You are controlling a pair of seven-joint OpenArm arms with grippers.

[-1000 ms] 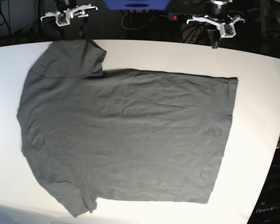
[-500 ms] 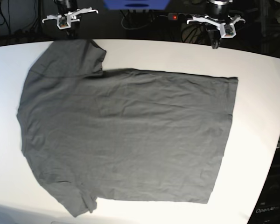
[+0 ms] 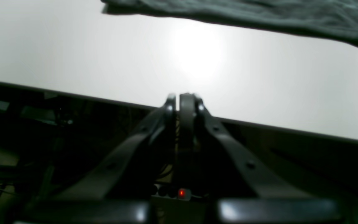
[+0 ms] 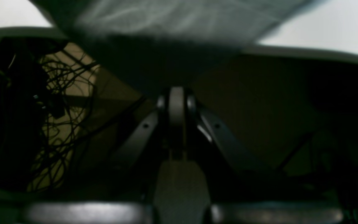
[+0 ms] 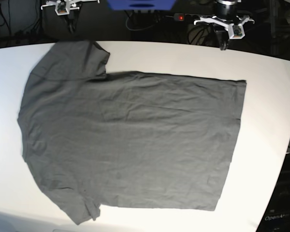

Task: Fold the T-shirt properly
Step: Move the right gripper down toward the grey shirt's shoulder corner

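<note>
Left tool [image 3: 176, 95]: jaws pressed together, nothing between them, sitting just off the tabletop's far edge, upper right of the base view [image 5: 224, 46]. Right tool [image 4: 176, 90]: jaws also closed and empty, parked beyond the far edge at upper left of the base view [image 5: 67, 21], w/ a cloth edge hanging blurred just above it in its wrist view. Outward from both: the plain dark charcoal-grey short-sleeved T-shirt [image 5: 130, 140] of soft wrinkly cloth lies spread flat across the white curved tabletop [image 5: 266, 72], sleeves toward frame left, hem toward frame right, one sleeve reaching the far edge. Progress, judging by the lay: no fold made yet, garment only laid out; every fold is left to do, approx. zero done.
</note>
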